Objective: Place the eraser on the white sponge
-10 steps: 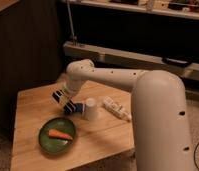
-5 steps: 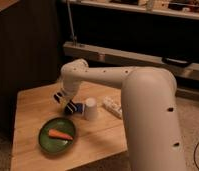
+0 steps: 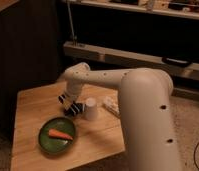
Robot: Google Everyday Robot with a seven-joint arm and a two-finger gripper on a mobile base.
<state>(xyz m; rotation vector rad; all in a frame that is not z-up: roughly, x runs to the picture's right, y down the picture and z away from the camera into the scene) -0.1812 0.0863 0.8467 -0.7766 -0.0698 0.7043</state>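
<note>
Gripper [image 3: 72, 104] sits low over the middle of the wooden table [image 3: 33, 102], just left of the white paper cup [image 3: 91, 108] and just beyond the far rim of the green plate [image 3: 47, 142] that holds a carrot [image 3: 60, 134]. Its fingers are together. I cannot make out whether anything is pinched between them. From where I watch, I cannot find the eraser or the sponge on the table; the arm [image 3: 143, 110] covers much of the right side, and the dark gripper body hides whatever lies directly beneath it. So I cannot say which way the eraser lies from the gripper, nor how its long side runs. A white packet [image 3: 112, 106] lies right of the cup, partly behind the arm. I judge I need a clearer sight of the sponge first.
</note>
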